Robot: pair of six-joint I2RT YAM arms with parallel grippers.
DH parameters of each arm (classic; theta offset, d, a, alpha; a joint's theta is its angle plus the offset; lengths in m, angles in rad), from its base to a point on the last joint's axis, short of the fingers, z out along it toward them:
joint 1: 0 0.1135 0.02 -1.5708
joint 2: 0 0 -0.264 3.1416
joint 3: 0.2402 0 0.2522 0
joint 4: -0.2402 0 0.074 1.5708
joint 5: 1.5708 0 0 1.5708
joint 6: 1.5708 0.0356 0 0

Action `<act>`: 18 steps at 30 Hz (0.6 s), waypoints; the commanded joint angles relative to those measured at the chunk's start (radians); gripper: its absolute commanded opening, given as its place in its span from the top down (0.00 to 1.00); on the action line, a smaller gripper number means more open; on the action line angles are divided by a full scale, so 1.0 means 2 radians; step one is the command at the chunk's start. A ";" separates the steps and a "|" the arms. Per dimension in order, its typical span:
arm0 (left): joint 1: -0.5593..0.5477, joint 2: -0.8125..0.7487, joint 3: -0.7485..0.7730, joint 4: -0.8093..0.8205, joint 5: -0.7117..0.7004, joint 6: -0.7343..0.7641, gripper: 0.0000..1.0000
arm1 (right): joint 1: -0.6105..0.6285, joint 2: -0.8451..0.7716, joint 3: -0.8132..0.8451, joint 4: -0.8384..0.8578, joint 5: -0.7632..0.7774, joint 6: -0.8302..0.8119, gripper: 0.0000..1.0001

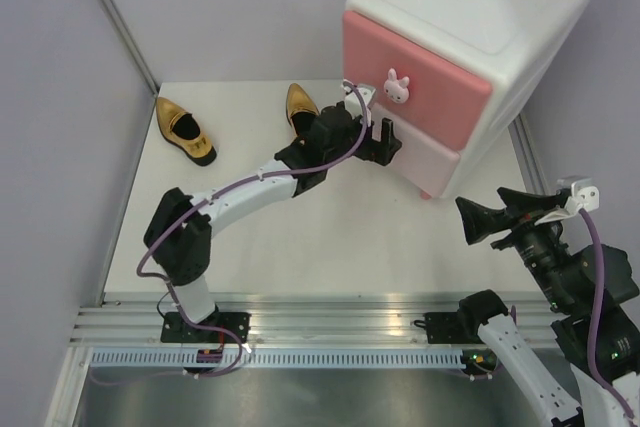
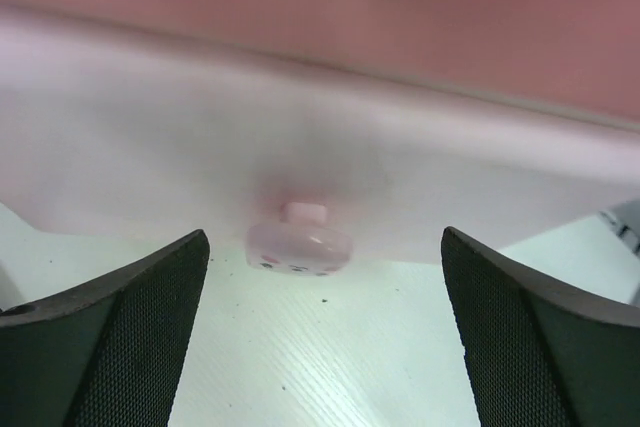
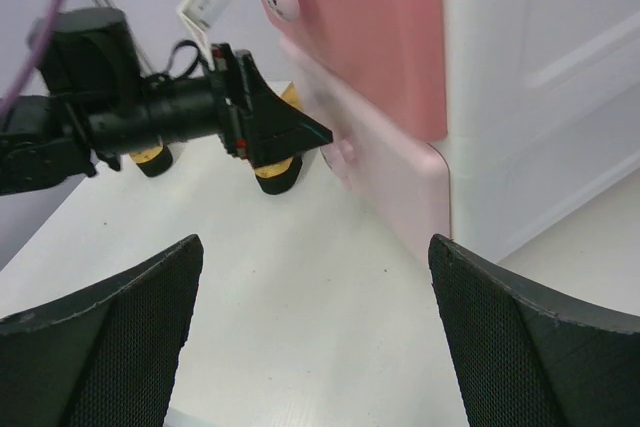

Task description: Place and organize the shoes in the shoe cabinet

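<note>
Spreads the left gripper (image 2: 325, 247) wide, one finger each side of the lower drawer's bunny knob (image 2: 300, 247), clear of both. Holds the right gripper (image 3: 315, 247) wide and empty, facing the shoe cabinet (image 1: 500, 7) at the table's (image 1: 330, 247) far right. Lays one gold shoe (image 1: 185, 130) far left, a second gold shoe (image 1: 300, 105) half hidden behind the left arm (image 1: 250, 192).

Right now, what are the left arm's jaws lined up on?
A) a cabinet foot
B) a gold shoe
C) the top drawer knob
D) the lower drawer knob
D: in the left wrist view the lower drawer knob sits centred between the open left jaws, touching neither. In the top view the top drawer knob is above them.
</note>
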 commanded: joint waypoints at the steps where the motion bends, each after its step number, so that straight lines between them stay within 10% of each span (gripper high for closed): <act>1: 0.000 -0.081 0.009 -0.007 0.034 0.018 0.00 | 0.000 -0.002 0.018 0.005 0.007 -0.004 0.02; 18: 0.000 -0.051 0.259 -0.284 0.049 0.028 0.01 | 0.000 0.006 0.012 0.037 -0.019 0.000 0.02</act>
